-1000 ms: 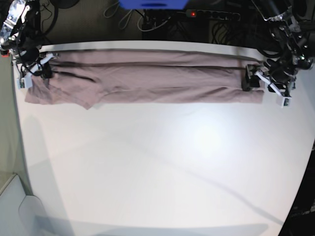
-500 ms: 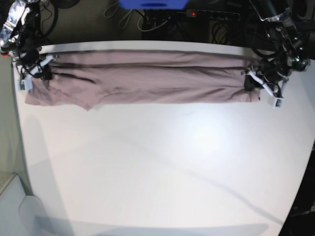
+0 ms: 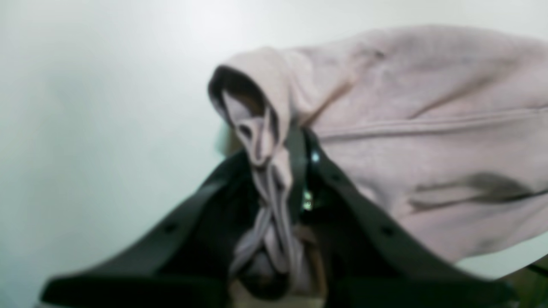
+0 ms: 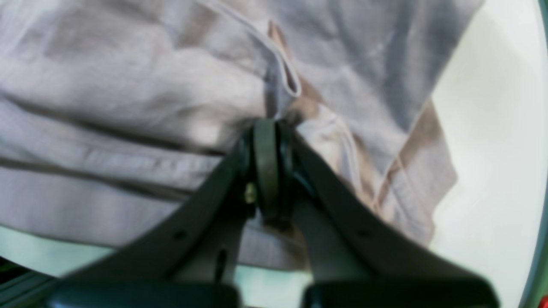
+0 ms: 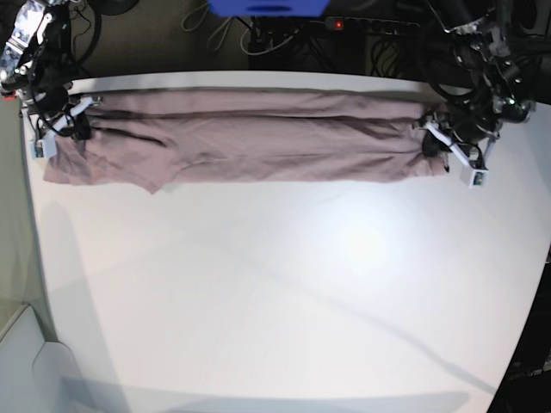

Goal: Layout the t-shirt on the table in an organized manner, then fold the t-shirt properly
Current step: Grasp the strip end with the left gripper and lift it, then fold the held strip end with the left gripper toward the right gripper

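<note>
Left gripper [image 3: 278, 171] jaws nearly together, pinching a bunched fold of the t-shirt [image 3: 428, 141]. Right gripper [image 4: 267, 167] jaws closed tight on the shirt's edge. Base view shows the t-shirt [image 5: 258, 138] as a long folded band along the far edge of the table [image 5: 284, 301], one gripper at each end. Wrist views alone show cloth between the fingers; both blurred.
</note>
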Controlling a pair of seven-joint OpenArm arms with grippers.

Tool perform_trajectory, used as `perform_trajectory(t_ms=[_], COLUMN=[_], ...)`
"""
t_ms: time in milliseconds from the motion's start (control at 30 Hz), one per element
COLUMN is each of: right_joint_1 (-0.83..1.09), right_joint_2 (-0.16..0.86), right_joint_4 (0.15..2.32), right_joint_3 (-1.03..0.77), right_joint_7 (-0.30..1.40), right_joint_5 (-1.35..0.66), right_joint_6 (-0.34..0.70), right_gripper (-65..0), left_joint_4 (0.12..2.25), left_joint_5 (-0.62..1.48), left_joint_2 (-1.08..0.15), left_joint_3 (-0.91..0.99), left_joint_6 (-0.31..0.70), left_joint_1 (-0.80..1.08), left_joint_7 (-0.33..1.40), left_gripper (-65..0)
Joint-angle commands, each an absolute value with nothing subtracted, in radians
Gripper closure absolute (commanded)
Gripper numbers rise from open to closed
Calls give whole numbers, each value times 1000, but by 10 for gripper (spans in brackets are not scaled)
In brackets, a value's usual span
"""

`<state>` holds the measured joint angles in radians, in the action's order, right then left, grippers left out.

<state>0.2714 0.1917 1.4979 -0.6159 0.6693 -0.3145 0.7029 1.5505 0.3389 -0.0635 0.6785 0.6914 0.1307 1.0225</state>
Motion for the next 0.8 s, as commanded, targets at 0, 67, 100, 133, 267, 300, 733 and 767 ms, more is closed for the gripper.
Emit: perform_trajectory(t_ms=[0,67,100,133,267,300,733,767], right_joint_1=[271,271,271,271,271,271,272,272], right_joint_2=[205,205,205,205,205,205,206,206], right_joint_4=[1503,1503,1503,1503,1503,1503,1503,1503], right_joint_3=[-618,-618,-618,-618,-618,-618,-616,-616], right_joint_7=[690,690,690,690,691,691,694,694], right_joint_5=[-297,-297,-297,-297,-297,-297,-297,-297], right_joint_6=[698,698,698,698,698,698,698,698], right_gripper=[0,0,0,0,0,0,0,0], left_joint_4=[1592,1629,1643,1656,1718,1728,1787,1787], left_joint_5=[363,357,354,354,360,363,363,363], left_joint_2=[-62,-35,-24,-15,33,47,157,157], left_joint_3=[690,697,696,693,687,687,344,305], left_joint_6=[698,698,698,698,662,602,-99,-134], left_joint_1=[116,114,114,114,114,114,125,125], left_joint_7=[1003,1003,1003,1003,1004,1004,1004,1004], left_gripper=[0,0,0,0,0,0,0,0])
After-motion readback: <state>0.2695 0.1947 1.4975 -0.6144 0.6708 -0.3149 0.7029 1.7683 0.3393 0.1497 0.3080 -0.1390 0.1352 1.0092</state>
